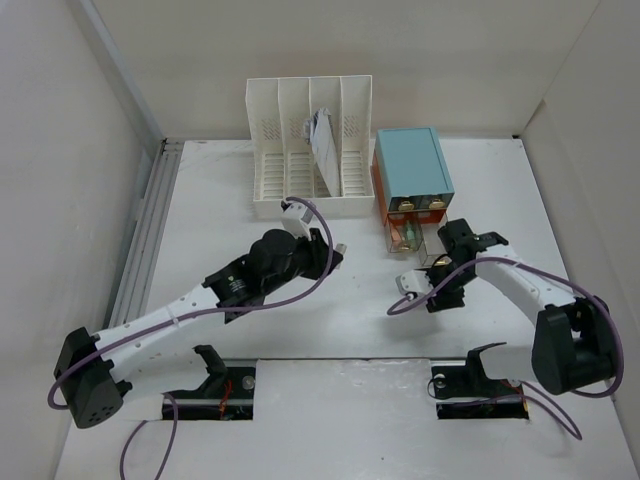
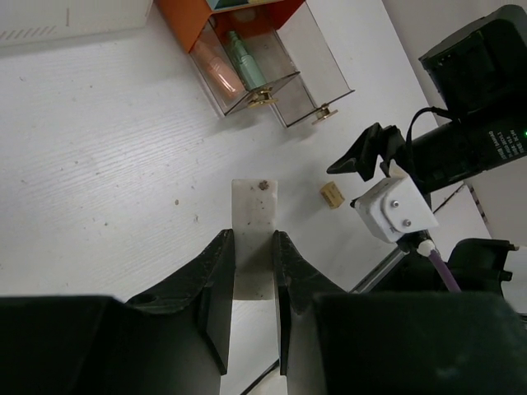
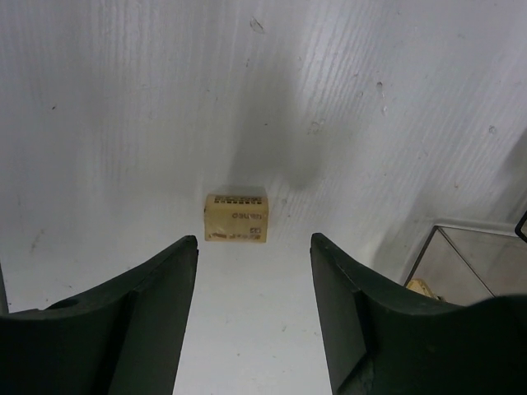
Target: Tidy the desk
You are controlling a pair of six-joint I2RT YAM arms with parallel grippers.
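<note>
On the white desk [image 1: 330, 335], my left gripper [image 1: 338, 250] [image 2: 253, 237] is shut on a flat white block [image 2: 254, 202], which sticks out past the fingertips well above the surface. My right gripper [image 1: 437, 272] [image 3: 254, 240] stands open, pointing down over a small tan block with printing [image 3: 236, 217] [image 2: 331, 195]. That block lies on the desk just beyond the fingertips and nothing is between the fingers. The left wrist view shows the right arm's fingers [image 2: 362, 156] beside the tan block.
A teal drawer box [image 1: 412, 165] stands at the back right. Its two clear drawers [image 2: 263, 70] are pulled out, and one holds a green and a pink item. A white slotted file rack [image 1: 310, 145] with a paper in it stands at the back middle.
</note>
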